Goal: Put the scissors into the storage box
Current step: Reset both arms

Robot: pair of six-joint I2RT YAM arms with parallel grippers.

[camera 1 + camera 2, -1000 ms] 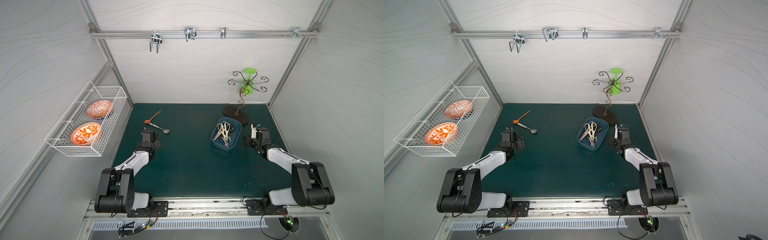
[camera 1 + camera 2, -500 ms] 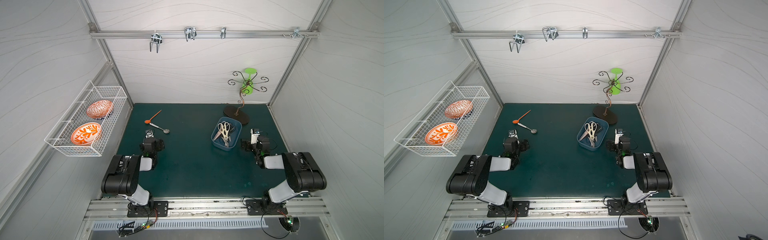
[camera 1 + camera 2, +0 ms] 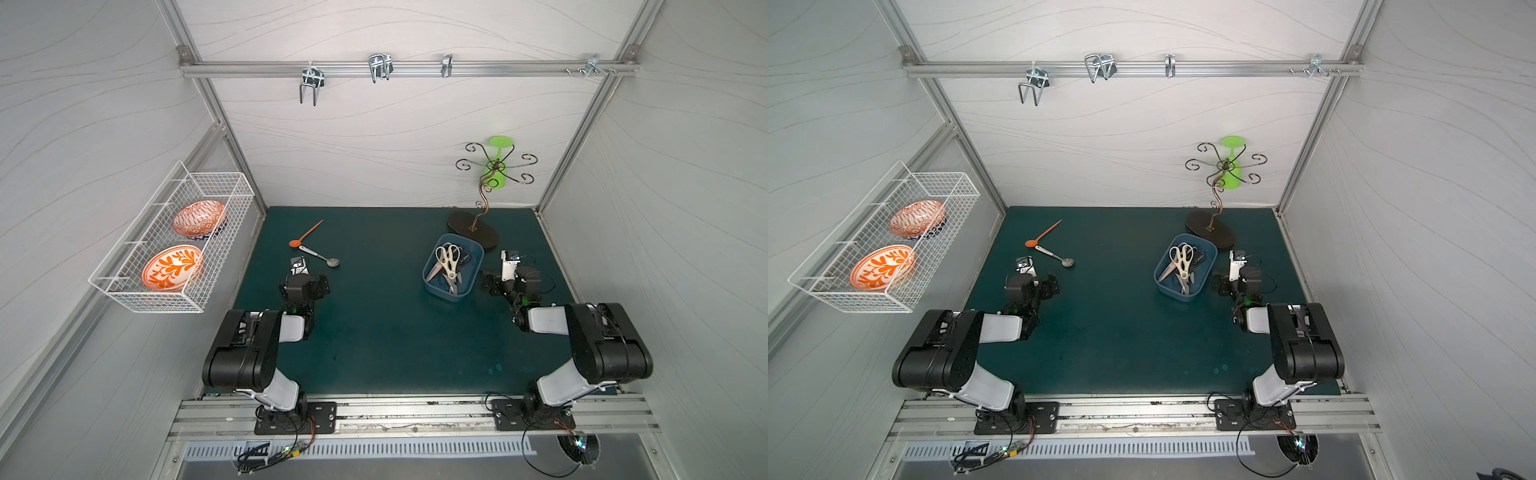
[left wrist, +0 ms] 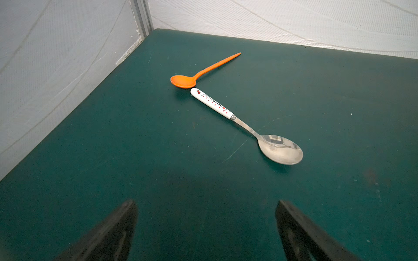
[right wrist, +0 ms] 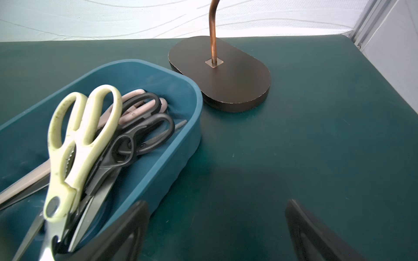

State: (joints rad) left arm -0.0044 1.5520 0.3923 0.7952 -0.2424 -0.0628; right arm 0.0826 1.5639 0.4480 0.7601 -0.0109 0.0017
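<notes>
Both arms have pulled back from their reach and folded toward their bases. The left hand (image 4: 205, 202) and right hand (image 5: 217, 202) now both have fingers spread wide with nothing between them. My read: last drop is done and the arms are parking.

The scissors (image 3: 448, 266) sit piled in the storage box (image 5: 174, 158), just beside the right hand on its inner side, toward the left arm. Neither top view shows a pair out on the table (image 3: 395, 332). Task looks complete, nothing left to fetch.

Counts:
- storage box: 1
- scissors: 1 cream-handled shears (image 5: 74, 140) on top, 1 pink-handled pair (image 5: 138, 91) under it, at least 2 black-handled pairs (image 5: 135, 132). The pile overlaps, so I can't tell the total.
- spoons: 2, ahead of the left hand, near but clear of it. The orange spoon (image 4: 183, 81) and white-handled metal spoon (image 4: 244, 126) lie end to end, almost touching.
- wire basket (image 3: 158, 303): 1, holding 2 orange-patterned bowls (image 3: 172, 266), well off the left hand's outer side
- cup stand (image 5: 226, 74): 1, ahead of the right hand, past the box
</notes>
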